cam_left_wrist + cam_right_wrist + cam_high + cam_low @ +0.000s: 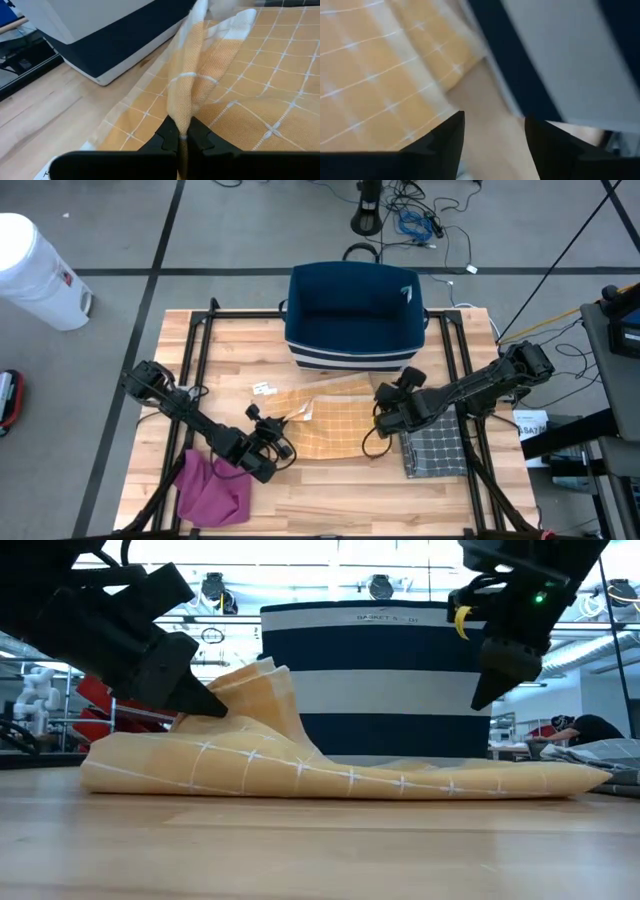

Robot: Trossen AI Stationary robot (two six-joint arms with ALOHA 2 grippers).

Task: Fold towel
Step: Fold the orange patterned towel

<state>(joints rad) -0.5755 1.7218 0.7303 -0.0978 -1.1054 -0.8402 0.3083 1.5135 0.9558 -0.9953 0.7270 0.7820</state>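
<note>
Spread across the middle of the pale wooden slatted table [330, 495]: an orange-yellow woven towel with a thin white grid [330, 425], part flat, part lifted into a ridge at the left arm's side. Pinched tight on that raised fold, the left gripper [182, 137], fingers closed together with cloth standing up between them; seen from table height as a dark wedge biting the towel's peak [215, 705]. Above the towel's opposite end, clear of the cloth and holding nothing, the right gripper [490, 690], its two dark fingers [445, 137] spread apart with bare wood and towel edge showing between them.

Directly behind the towel, close to its far edge: a large navy fabric basket with white stripes [355, 315], blocking the far side of the table; small dark lettering on its upper band in the low view, too small to read with certainty. On the right side, just beside the right gripper, a dark grey towel with a light grid [435, 445], lying flat. Near the front left corner, a crumpled magenta cloth [212, 490], partly under the left arm. Between basket and left arm, a small white paper tag [264, 389], print illegible. Off the table on the floor: a white cylindrical bin [35, 270] and tangled cables [420, 220].
</note>
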